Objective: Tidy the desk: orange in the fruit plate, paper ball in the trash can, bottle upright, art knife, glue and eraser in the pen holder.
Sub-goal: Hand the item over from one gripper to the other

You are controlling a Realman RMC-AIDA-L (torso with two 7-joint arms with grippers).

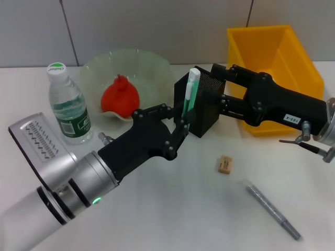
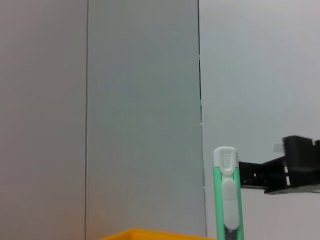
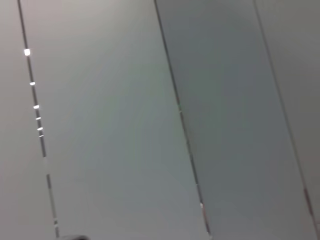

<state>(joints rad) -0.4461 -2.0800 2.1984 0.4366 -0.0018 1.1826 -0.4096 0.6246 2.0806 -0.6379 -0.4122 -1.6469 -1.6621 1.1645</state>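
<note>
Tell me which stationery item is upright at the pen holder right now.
The green-and-white art knife, held upright by the left gripper at the black pen holder. The eraser and grey pen lie flat.

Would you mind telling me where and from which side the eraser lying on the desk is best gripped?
Grip the eraser across its two long sides, coming straight down from above. It is a small flat block lying on the desk, with open surface all round: the grey pen and the pen holder lie apart, so lowered fingers should have room.
</note>
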